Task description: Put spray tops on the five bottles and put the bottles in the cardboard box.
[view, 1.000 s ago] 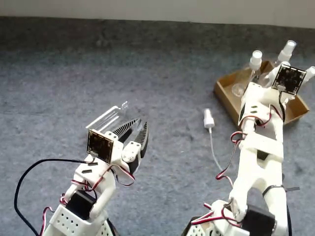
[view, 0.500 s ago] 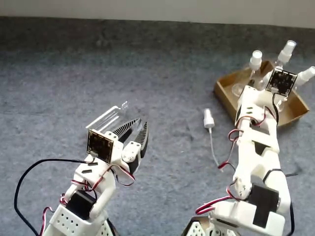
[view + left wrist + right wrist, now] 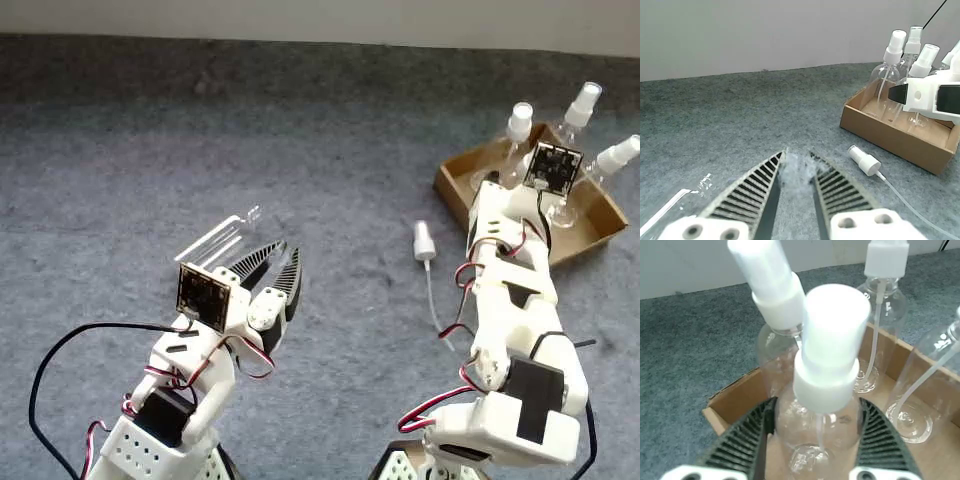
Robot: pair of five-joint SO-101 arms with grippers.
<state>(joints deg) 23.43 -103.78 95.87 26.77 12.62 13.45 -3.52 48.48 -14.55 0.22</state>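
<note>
While the right tool gripped one capped bottle in the cardboard box at far right beside three others, the fifth bottle lay uncapped by the closed, empty left tool, its spray top loose on the worktop.

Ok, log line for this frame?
left gripper closed beside uncapped bottle | right gripper around capped bottle in cardboard box | loose spray top on mat
</note>
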